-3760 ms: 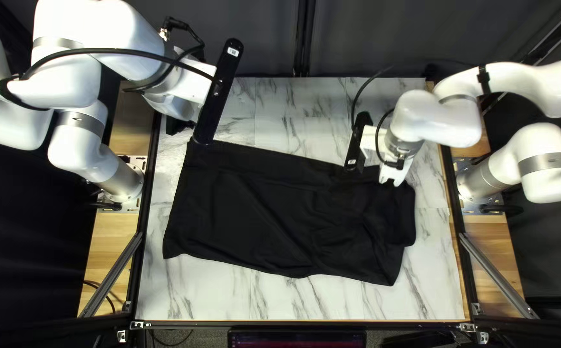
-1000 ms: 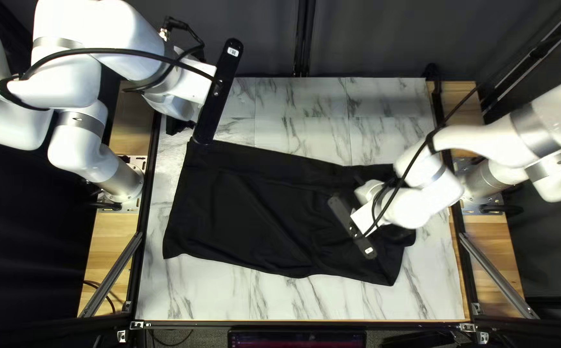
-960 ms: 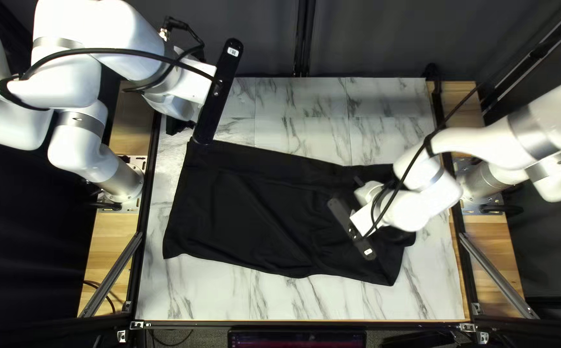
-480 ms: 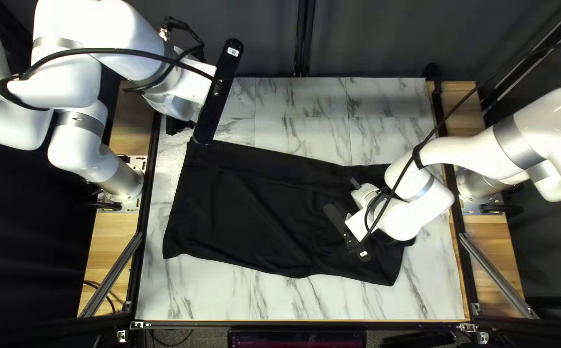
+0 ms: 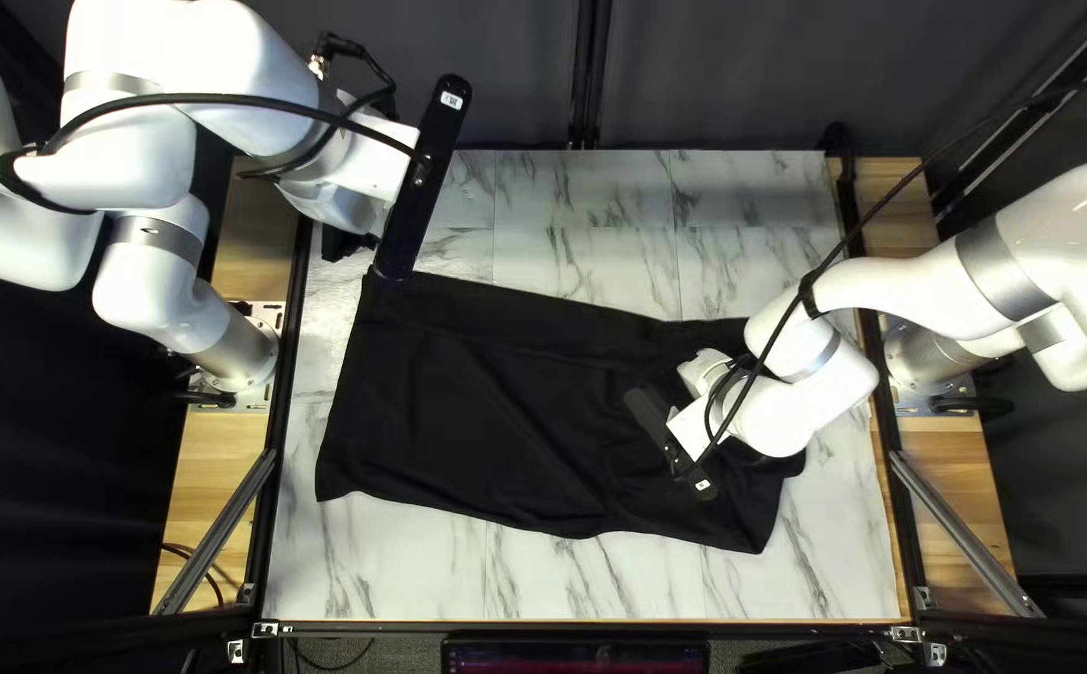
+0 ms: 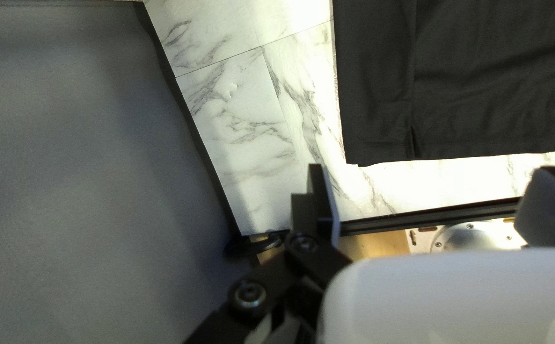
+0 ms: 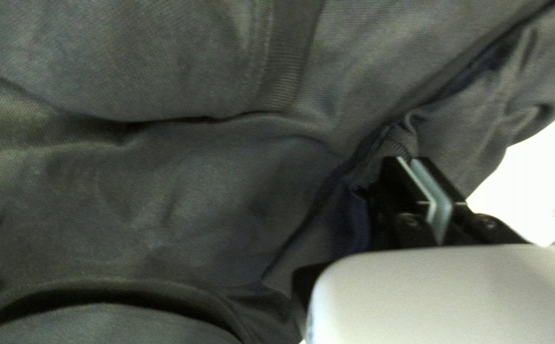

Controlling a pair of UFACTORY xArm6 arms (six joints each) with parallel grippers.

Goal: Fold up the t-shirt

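Top left view: right end effector (image 5: 701, 372) has closed on the t-shirt (image 5: 493, 406).

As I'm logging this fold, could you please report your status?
Left gripper open, empty. Right gripper shut, down at black t-shirt; grip on cloth unclear. T-shirt creased, folding unfinished. No obstructions seen.

Place: a robotics lab, or a robot work cell within one
Arms: white, jointed left arm (image 5: 131, 162) and right arm (image 5: 1005, 300), mounted on metal base plates (image 5: 266, 310) at opposite sides
Worktop (image 5: 531, 587): marble-patterned (almost kitchen-like), edged with black metal rails (image 5: 381, 628)
Braces (image 5: 216, 531): slanted grey metal, one on each side
Backdrop: dark curtain (image 5: 481, 75) behind the far edge
Wiring: black cables (image 5: 244, 99) along both arms
Near edge: a screen (image 5: 575, 657), partly visible
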